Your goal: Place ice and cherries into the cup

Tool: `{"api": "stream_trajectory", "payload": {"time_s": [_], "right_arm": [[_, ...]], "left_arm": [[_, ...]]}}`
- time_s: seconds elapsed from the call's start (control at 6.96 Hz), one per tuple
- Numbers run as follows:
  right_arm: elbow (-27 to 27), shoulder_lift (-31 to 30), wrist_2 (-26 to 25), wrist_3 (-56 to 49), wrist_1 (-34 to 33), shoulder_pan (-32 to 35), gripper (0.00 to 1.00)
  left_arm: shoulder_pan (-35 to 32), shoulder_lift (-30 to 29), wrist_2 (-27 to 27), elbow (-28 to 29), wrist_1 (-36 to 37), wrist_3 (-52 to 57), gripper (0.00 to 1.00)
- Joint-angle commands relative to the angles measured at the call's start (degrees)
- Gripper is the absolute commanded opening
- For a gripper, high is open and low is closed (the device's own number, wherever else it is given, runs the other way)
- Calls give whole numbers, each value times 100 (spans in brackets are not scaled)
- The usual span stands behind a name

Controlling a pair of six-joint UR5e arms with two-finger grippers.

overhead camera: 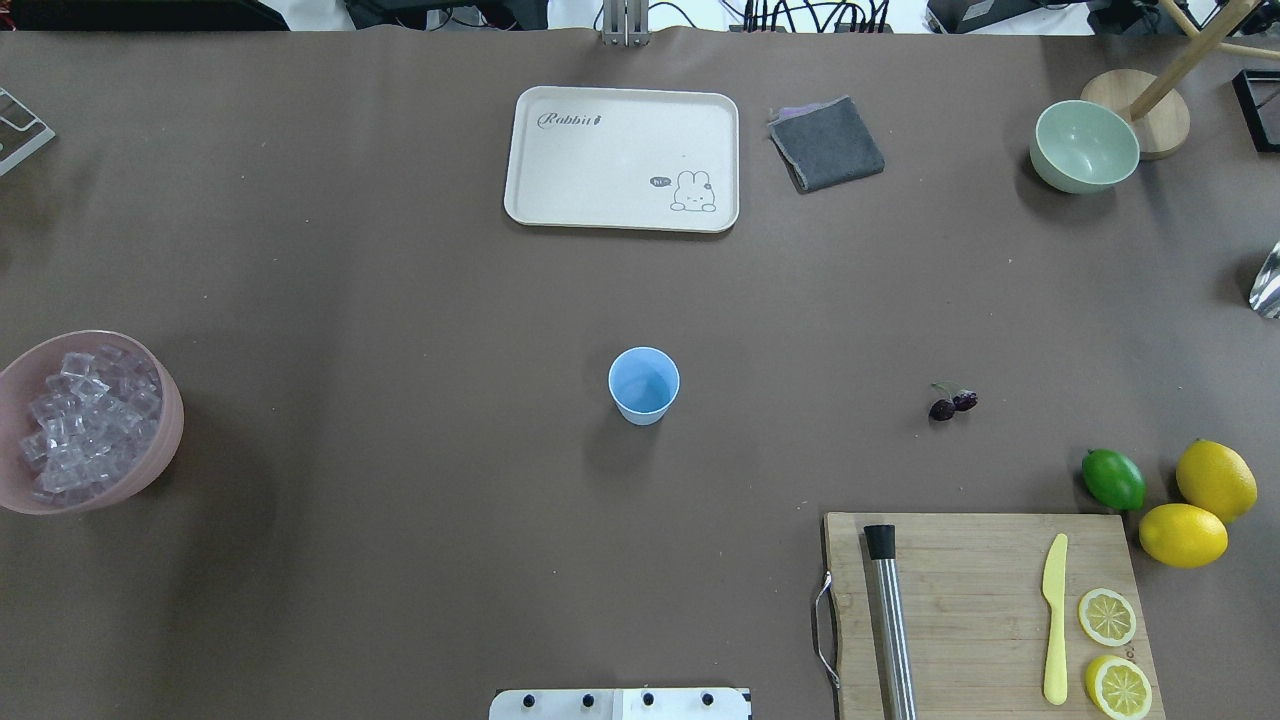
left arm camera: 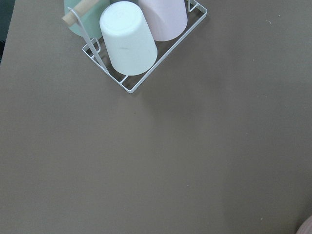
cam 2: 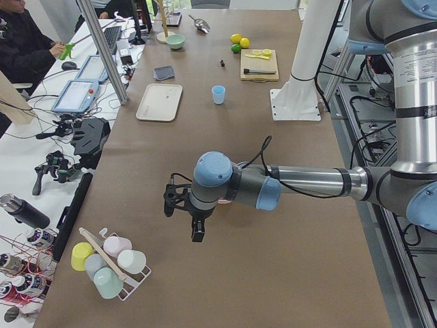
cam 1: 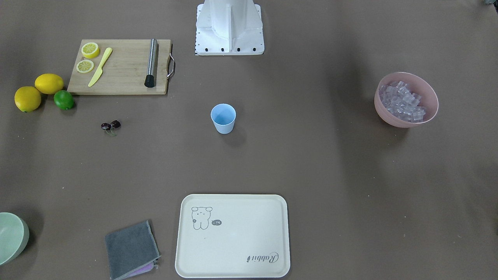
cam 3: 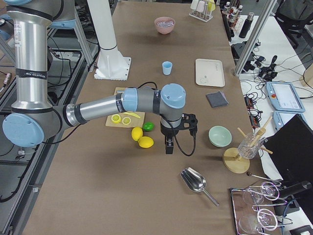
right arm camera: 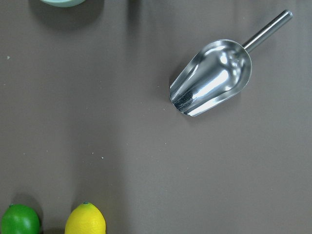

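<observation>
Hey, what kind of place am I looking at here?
Probably a robotics lab staged as a drink bar: a robot arm over the table, tablets alongside, ice and lemon slices laid out.

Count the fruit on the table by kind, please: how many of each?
Whole lemons: 2
Cut lemon pieces: 2
Limes: 1
Cherries: 2
Total: 7
</observation>
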Motion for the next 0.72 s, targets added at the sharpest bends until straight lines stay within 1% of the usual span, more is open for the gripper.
{"api": "stream_trajectory", "payload": {"time_s": [0.0,0.29,0.43,0.57], "right_arm": [[27,1,46,18,-7,0,100],[28,1,125,9,1,0,100],[19,1,256,18,1,0,100],[28,1,275,18,1,0,100]], "left_arm": [[449,-8,-35,-23,-464,-400,98],[933,9,-52,-460,-474,-392,98],[1135,44,-78,-628,-526,-427,98],[1346,53,-87,-717,-866,-1114,98]]}}
